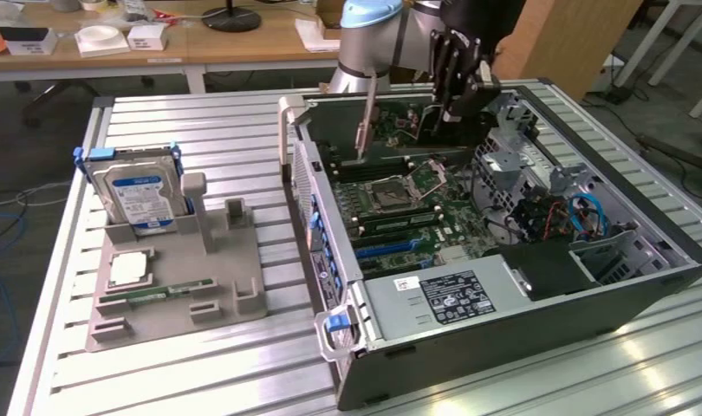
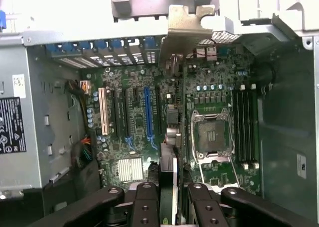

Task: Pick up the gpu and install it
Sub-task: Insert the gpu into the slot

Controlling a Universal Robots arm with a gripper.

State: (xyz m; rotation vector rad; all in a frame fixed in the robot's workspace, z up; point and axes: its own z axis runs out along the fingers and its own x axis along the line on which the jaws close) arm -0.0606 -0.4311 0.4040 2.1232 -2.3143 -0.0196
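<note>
The gpu (image 2: 170,179) is held on edge between the two fingers of the gripper (image 2: 172,202), which is closed part-way onto the thin card and no further. The card is seen hanging inside the open computer case (image 1: 628,286), above the motherboard (image 2: 134,127) and not yet seated. Its silvery bracket (image 2: 192,25) is turned toward the rear wall of the case, where the row of slot openings (image 2: 107,50) is found. Below the card, the long blue slot (image 2: 147,112) lies just beside the line of the card's lower edge, and the processor socket (image 2: 212,135) is set near on the other side. From here a miss is judged the main risk: if the card is lowered slightly off the slot's line, its edge would be pressed onto the bare board or small parts beside the slot. The bracket could also be caught on the rear wall and the card tilted in so narrow a grip. Well apart on the table (image 1: 212,121), a hard drive (image 1: 137,195) and a memory stick (image 1: 154,293) are kept in a grey holder (image 1: 212,260).
</note>
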